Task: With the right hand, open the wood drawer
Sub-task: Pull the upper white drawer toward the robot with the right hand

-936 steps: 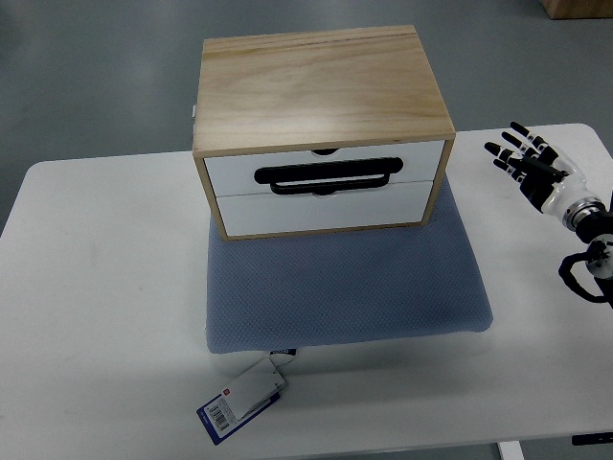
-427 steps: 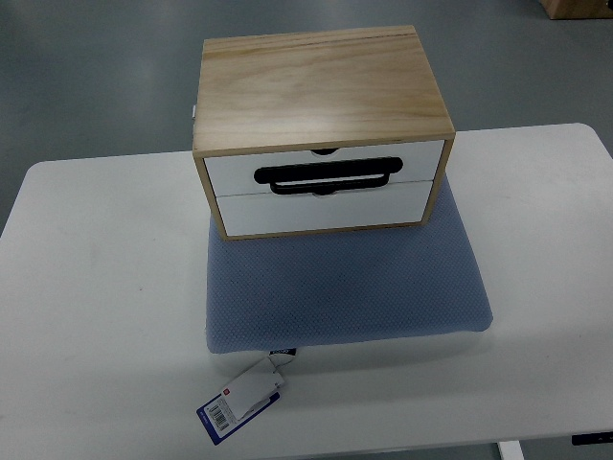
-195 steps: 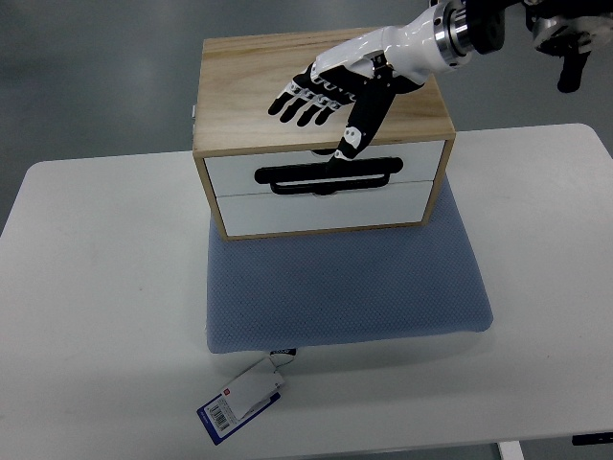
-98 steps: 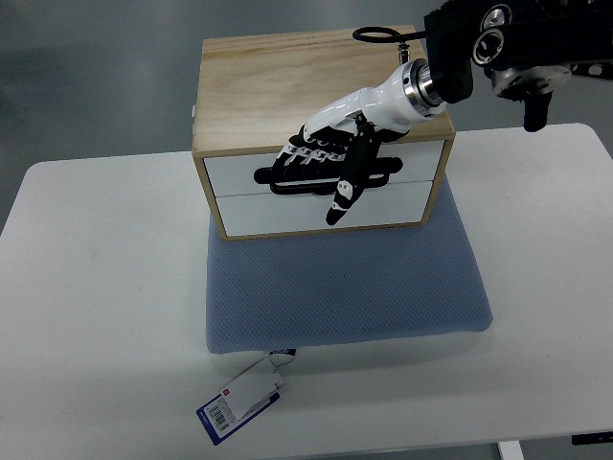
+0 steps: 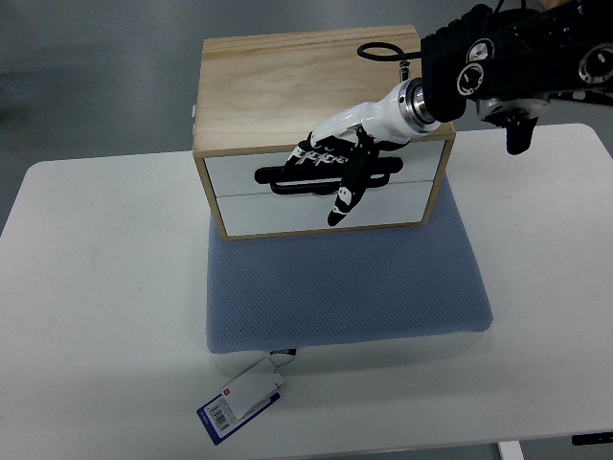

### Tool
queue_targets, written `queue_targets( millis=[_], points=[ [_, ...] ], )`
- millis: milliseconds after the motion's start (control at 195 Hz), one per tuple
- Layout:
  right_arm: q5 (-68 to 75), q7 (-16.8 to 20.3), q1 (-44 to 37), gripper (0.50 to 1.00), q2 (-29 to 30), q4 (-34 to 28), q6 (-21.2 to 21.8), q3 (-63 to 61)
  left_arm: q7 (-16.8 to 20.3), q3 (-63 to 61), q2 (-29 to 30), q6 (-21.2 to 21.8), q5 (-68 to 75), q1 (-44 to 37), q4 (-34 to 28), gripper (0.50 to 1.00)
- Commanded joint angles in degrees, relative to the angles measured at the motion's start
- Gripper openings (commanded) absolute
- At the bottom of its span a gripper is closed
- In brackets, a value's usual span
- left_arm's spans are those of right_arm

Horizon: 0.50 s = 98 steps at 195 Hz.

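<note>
The white worktop (image 5: 96, 287) lies below the hand, carrying a blue-grey mat (image 5: 345, 287) just beneath it. The wood drawer box (image 5: 316, 105) sits on the mat's far edge, its white fronts flush and closed. The right hand (image 5: 335, 168) reaches across the black handle (image 5: 287, 177), fingers bent over the bar, thumb pointing down; whether they actually grip it is unclear. A tag (image 5: 239, 398) lies well below.

White right hand (image 5: 347, 149), black-jointed fingers (image 5: 342, 199), black forearm.
</note>
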<state>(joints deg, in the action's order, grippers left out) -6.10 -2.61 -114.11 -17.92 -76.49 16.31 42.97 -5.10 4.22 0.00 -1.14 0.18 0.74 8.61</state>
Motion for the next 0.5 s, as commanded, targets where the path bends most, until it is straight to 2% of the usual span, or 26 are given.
queue_targets(
  millis=[0,497],
  points=[
    [0.03,0.15,0.29,0.921,-0.01,-0.07,-0.58,0.45,0.09,0.0,0.0,0.0,0.0,0.05,0.0,1.0],
    [-0.23,0.5,0.99,0.921,-0.27,-0.16,1.09,1.24,0.0,0.0,0.0,0.0,0.0,0.05,0.0,1.0]
  ],
)
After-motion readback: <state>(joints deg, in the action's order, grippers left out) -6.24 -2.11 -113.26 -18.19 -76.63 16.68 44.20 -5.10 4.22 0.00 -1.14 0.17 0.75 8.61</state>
